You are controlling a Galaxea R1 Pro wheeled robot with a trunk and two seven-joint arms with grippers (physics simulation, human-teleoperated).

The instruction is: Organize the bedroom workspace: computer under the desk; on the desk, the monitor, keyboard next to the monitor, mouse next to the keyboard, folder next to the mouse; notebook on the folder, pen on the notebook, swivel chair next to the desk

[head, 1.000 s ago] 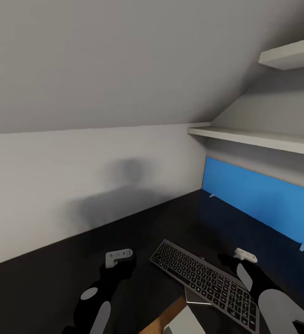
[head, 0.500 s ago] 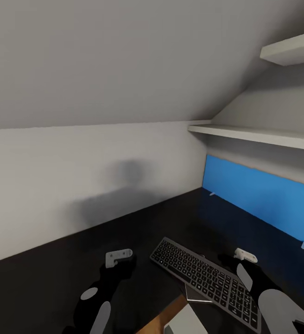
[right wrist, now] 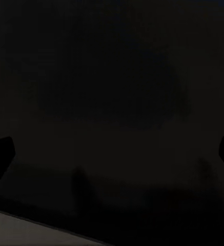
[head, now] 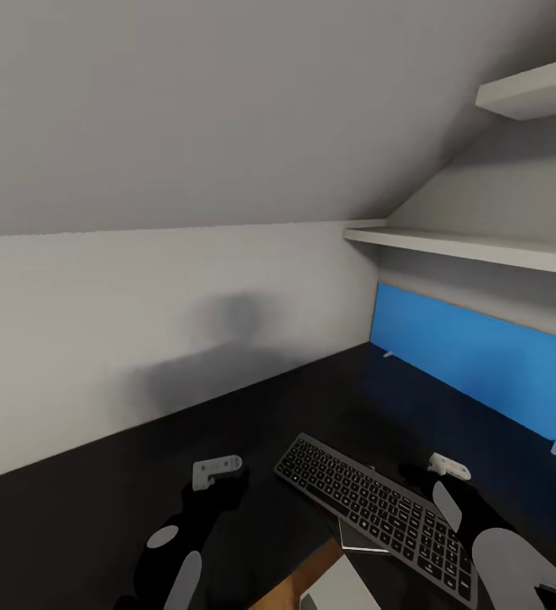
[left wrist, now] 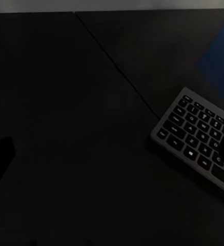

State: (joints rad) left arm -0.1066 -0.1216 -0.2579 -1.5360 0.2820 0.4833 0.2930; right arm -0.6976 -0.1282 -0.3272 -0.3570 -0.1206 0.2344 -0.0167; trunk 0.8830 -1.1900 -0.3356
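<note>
The black table [head: 312, 398] runs into the corner under the sloped wall, with an upright blue panel [head: 481, 356] along its back edge on one side and two pale shelves [head: 473, 247] above that.

The keyboard [head: 375, 504] is the largest loose thing here. It lies flat on the table, set at an angle near the front edge, with one end toward the inner corner and the other reaching the robot's right arm. In the left wrist view the end of the keyboard [left wrist: 201, 136] shows its silvery rim and small black keys. It should handle as a stiff, light, thin slab, but it sits so low that a straight pinch from above has little to bite on. The smooth rim looks slippery. The best hold is likely across a short end or a long edge, perhaps after nudging it so that one side overhangs the front edge; a push across the smooth top should slide it easily.

The left gripper [head: 217, 470] hovers over bare table just beside the keyboard's left end, and the right gripper [head: 447, 466] hangs close to the keyboard's far long edge. In the right wrist view dark tips stand wide apart, so the right jaws read as parted; for the left jaws I cannot tell.
</note>
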